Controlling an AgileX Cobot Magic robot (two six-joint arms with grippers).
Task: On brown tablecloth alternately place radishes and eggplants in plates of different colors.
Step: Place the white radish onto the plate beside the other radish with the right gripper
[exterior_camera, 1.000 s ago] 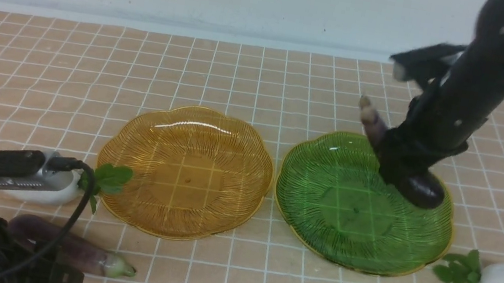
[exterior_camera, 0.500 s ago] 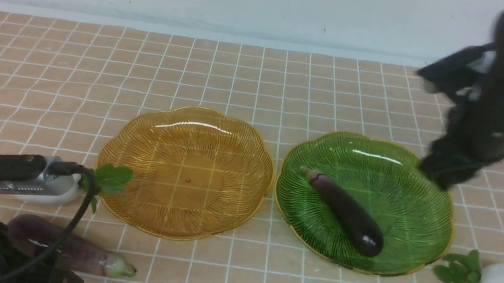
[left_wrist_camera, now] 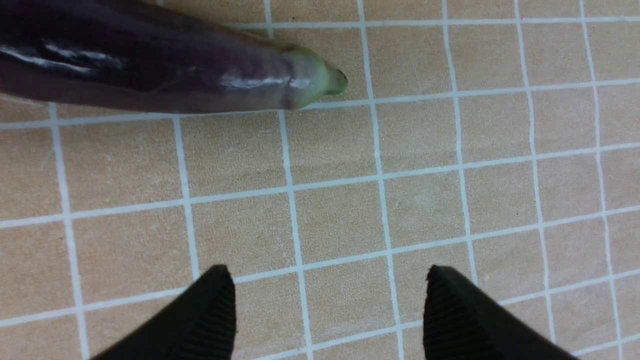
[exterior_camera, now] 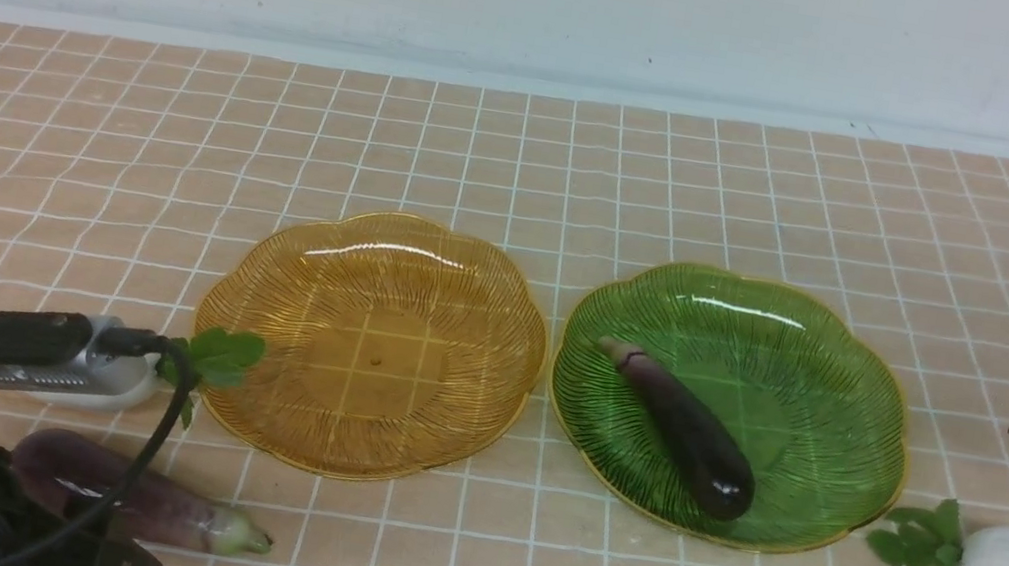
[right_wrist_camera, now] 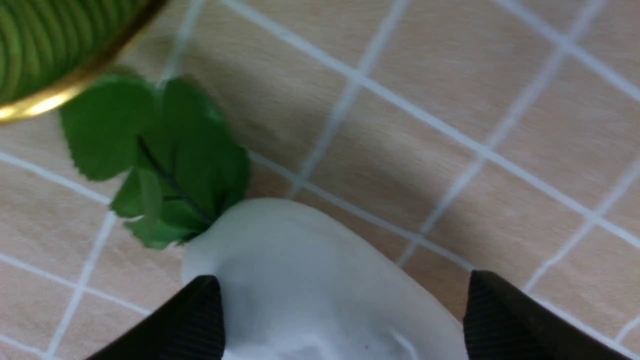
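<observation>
Front view: you see the brown-stemmed eggplant [exterior_camera: 684, 428] lying in the green plate [exterior_camera: 890, 405], stem far-left, blunt end near-right; the amber plate [exterior_camera: 261, 285] sits just left of it.
Left wrist view: your left gripper [left_wrist_camera: 327, 285] stands apart over the brown tablecloth [left_wrist_camera: 450, 175]; the green-capped eggplant [left_wrist_camera: 150, 65] lies left-right, cap pointing right.
Right wrist view: your right gripper [right_wrist_camera: 345, 295] gapes wide above the right radish [right_wrist_camera: 300, 280], whose leaves point toward the green plate.
Left radish [exterior_camera: 93, 385]: half hidden behind the left arm, leaves at the amber rim.

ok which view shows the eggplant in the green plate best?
Front view: the whole eggplant lies in the green plate. Right wrist catches only that plate's rim; left wrist shows the other, green-capped eggplant.
</observation>
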